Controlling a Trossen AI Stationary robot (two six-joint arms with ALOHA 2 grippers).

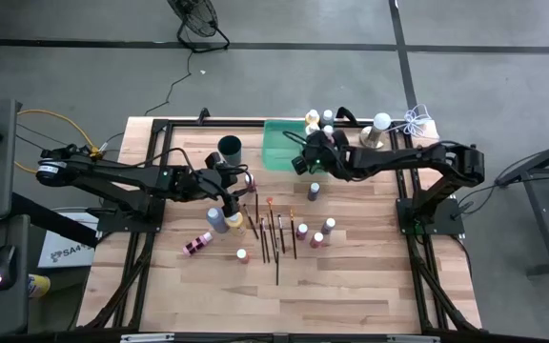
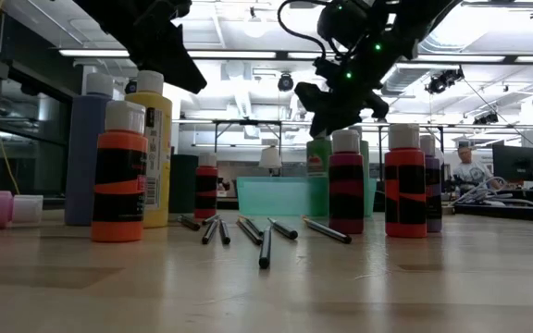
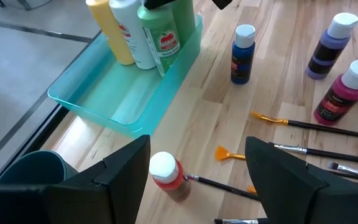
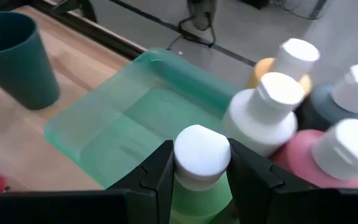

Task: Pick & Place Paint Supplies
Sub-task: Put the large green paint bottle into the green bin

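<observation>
Table [image 1: 351, 295]: brushes and small bottles lie scattered mid-table.
Tray [image 4: 114, 118]: bottles crowd one end.
Right gripper [image 4: 199, 163]: clamps green bottle [image 4: 199, 196] at its white cap, over the tray; lower upright into free floor, then release.
Left gripper [image 3: 197, 174]: wide, above red bottle [image 3: 168, 177].

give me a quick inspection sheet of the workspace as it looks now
surface: wooden table, bare toward the front
job's things: several paint bottles stand in the green tray; more bottles and paintbrushes lie mid-table; one pink bottle on its side
clutter: dark cup beside the tray
grippers: right gripper shut on a green bottle by its cap, over the tray; left gripper open above a red bottle
cables: yellow cable at the left; black cord on the floor
surroundings: fan base; a person in the room behind
</observation>
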